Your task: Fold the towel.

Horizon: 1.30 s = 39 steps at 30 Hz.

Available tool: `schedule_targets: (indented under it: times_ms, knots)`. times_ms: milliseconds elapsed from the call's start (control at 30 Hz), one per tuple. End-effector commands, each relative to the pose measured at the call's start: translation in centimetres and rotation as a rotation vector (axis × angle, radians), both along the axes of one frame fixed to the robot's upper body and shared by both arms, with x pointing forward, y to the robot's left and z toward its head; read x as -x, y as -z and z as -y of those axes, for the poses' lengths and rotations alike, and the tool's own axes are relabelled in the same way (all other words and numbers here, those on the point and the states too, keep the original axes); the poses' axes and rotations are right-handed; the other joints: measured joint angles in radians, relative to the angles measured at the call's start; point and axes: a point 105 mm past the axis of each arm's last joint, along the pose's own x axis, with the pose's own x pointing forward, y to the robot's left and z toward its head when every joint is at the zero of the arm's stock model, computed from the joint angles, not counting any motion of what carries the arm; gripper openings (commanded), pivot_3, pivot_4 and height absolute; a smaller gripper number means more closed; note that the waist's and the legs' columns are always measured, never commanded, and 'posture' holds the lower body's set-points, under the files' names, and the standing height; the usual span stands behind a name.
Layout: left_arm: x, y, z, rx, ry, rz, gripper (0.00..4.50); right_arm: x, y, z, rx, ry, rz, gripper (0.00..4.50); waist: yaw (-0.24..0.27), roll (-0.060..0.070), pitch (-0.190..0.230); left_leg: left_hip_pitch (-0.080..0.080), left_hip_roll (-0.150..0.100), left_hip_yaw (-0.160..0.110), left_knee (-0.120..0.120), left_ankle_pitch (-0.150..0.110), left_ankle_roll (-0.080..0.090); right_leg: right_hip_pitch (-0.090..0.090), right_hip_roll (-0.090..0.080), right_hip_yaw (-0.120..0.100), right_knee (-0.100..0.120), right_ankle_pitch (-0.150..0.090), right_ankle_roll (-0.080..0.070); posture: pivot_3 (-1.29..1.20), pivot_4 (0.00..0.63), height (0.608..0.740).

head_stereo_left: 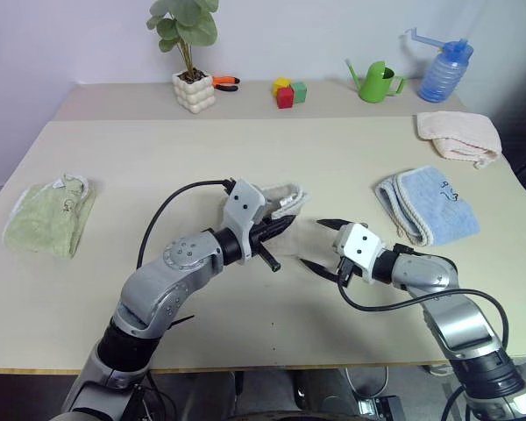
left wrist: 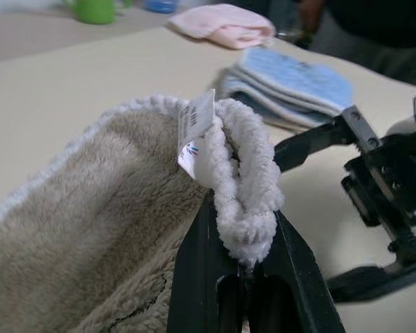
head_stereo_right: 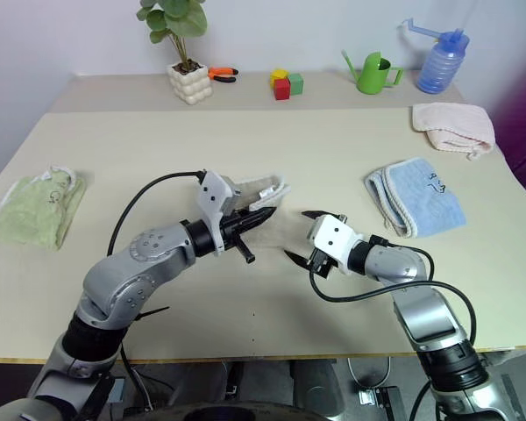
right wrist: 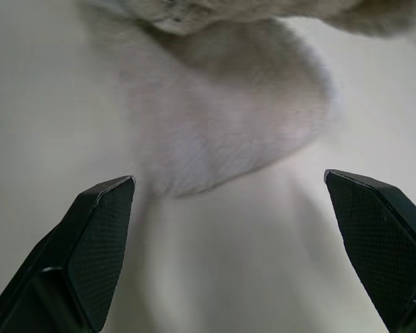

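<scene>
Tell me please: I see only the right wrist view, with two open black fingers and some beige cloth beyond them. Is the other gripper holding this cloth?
Observer: Yes. The left gripper is shut on the white corded edge of the towel, beside a small white label.
Operator: Is any other cloth near my right gripper?
Observer: A folded light blue towel lies on the table to the right of the right gripper, apart from it.
Operator: Anything else of cloth?
Observer: A pale green cloth lies at the table's far left.
</scene>
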Motion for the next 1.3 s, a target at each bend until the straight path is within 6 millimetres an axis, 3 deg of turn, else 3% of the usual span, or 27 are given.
schedule_targets:
  times_ms: [33, 100, 133, 200, 300, 433, 467, 533, 567, 667, 767, 867, 1000, 1100, 1200, 1300]
  knots:
    - [0.5, -0.2, 1.0, 0.016, 0.060, -0.030, 0.04, -0.2, -1.5, 0.2, -0.007, 0.004, 0.055, 4.50, 0.001, 0.000, 0.000, 0.000, 0.000, 0.000, 0.000, 0.000, 0.000, 0.000, 0.000, 0.000, 0.000, 0.000, 0.000, 0.00, 0.150, 0.727]
    - [0.7, 0.0, 1.1, 0.025, 0.072, -0.055, 0.04, -0.3, -1.5, 0.3, -0.007, 0.010, 0.061, 4.50, 0.001, 0.000, 0.000, 0.000, 0.000, 0.000, 0.000, 0.000, 0.000, 0.000, 0.000, 0.000, 0.000, 0.000, 0.000, 0.00, 0.150, 0.727]
    - [0.8, 0.1, 1.1, 0.030, 0.072, -0.068, 0.30, -0.3, -1.6, 0.3, -0.008, 0.012, 0.063, 4.50, 0.001, 0.000, 0.000, 0.000, 0.000, 0.000, 0.000, 0.000, 0.000, 0.000, 0.000, 0.000, 0.000, 0.000, 0.000, 0.00, 0.150, 0.727]
    - [0.8, 0.1, 0.8, 0.040, 0.063, -0.082, 0.92, -0.3, -1.5, 0.3, -0.007, 0.015, 0.063, 4.50, 0.001, 0.000, 0.000, 0.000, 0.000, 0.000, 0.000, 0.000, 0.000, 0.000, 0.000, 0.000, 0.000, 0.000, 0.000, 0.00, 0.150, 0.727]
    - [1.0, -0.6, 0.0, 0.081, 0.049, -0.083, 2.29, -0.4, -1.5, 1.0, 0.000, 0.033, 0.059, 4.50, 0.001, 0.000, 0.000, 0.000, 0.000, 0.000, 0.000, 0.000, 0.000, 0.000, 0.000, 0.000, 0.000, 0.000, 0.000, 0.00, 0.150, 0.727]
    - [2.1, -1.5, -1.8, 0.127, 0.058, -0.073, 2.29, -0.8, -1.9, 2.1, -0.003, 0.062, 0.059, 4.50, 0.002, 0.000, 0.000, 0.000, 0.000, 0.000, 0.000, 0.000, 0.000, 0.000, 0.000, 0.000, 0.000, 0.000, 0.000, 0.00, 0.150, 0.727]
    - [2.4, -1.8, -2.5, 0.145, 0.061, -0.079, 2.31, -1.0, -1.9, 2.4, -0.005, 0.072, 0.059, 4.24, 0.001, 0.000, 0.000, 0.000, 0.000, 0.000, 0.000, 0.000, 0.000, 0.000, -0.001, 0.000, 0.000, 0.000, 0.000, 0.00, 0.150, 0.727]
    - [2.7, -2.1, -3.4, 0.163, 0.057, -0.079, 1.78, -1.2, -1.9, 2.8, -0.007, 0.087, 0.057, 3.67, 0.001, 0.000, 0.000, 0.000, 0.000, 0.000, 0.000, 0.000, 0.000, 0.000, -0.001, 0.000, 0.000, 0.000, 0.000, 0.00, 0.150, 0.727]
    - [2.5, -2.4, -4.1, 0.173, 0.031, -0.070, 1.52, -1.4, -2.0, 3.1, -0.007, 0.101, 0.059, 3.15, 0.001, 0.000, 0.000, 0.000, 0.000, 0.000, 0.000, 0.000, 0.000, 0.000, -0.001, 0.000, 0.000, 0.000, 0.000, 0.00, 0.150, 0.727]
    - [0.7, -3.5, -6.7, 0.181, -0.114, -0.011, 0.18, -2.3, -3.1, 3.6, -0.053, 0.147, 0.094, 1.74, 0.003, 0.000, 0.000, 0.000, 0.000, 0.000, 0.000, 0.000, 0.000, 0.000, -0.001, 0.000, 0.000, 0.000, 0.000, 0.00, 0.150, 0.727]
    - [-2.5, -3.9, -9.2, 0.139, -0.332, 0.042, 0.00, -3.0, -5.8, 2.5, -0.189, 0.149, 0.125, 0.26, 0.002, 0.000, 0.000, 0.000, 0.000, -0.001, 0.000, 0.000, 0.000, 0.000, 0.000, 0.000, 0.000, 0.000, 0.000, 0.00, 0.150, 0.727]
    - [-3.5, -3.9, -9.5, 0.134, -0.389, 0.068, 0.00, -3.4, -6.8, 1.5, -0.240, 0.140, 0.128, 0.12, 0.002, 0.000, 0.000, 0.000, 0.000, -0.001, 0.000, 0.000, -0.001, 0.000, 0.000, -0.001, 0.000, 0.000, 0.000, 0.00, 0.150, 0.727]
    - [-3.3, -2.8, -8.7, 0.081, -0.362, 0.070, 0.00, -3.6, -7.8, -0.3, -0.299, 0.107, 0.128, 0.12, 0.002, 0.000, 0.000, -0.001, 0.000, -0.001, 0.000, 0.000, -0.001, -0.001, -0.001, -0.001, 0.000, 0.000, 0.000, 0.00, 0.150, 0.727]
    - [-2.5, -0.6, -7.7, 0.021, -0.295, 0.042, 0.00, -3.0, -7.9, -3.7, -0.391, 0.022, 0.073, 0.12, 0.000, 0.000, 0.000, -0.001, 0.000, -0.001, -0.001, 0.000, -0.001, -0.002, -0.001, -0.001, 0.000, 0.000, 0.000, 0.00, 0.150, 0.727]
    - [-2.2, 0.7, -6.6, -0.002, -0.245, 0.022, 0.00, -2.2, -5.4, -6.8, -0.344, -0.046, -0.013, 0.12, -0.001, 0.001, 0.000, -0.001, 0.001, -0.001, -0.002, 0.000, -0.001, -0.002, -0.001, -0.001, 0.000, 0.000, 0.000, 0.00, 0.150, 0.727]
    - [-2.3, 2.3, -6.2, -0.034, -0.238, -0.012, 0.00, -2.8, -1.8, -7.3, -0.242, 0.005, -0.079, 0.12, 0.003, 0.001, 0.000, -0.001, 0.000, -0.001, -0.001, 0.000, -0.001, -0.002, -0.001, -0.002, 0.000, 0.000, 0.000, 0.00, 0.150, 0.727]
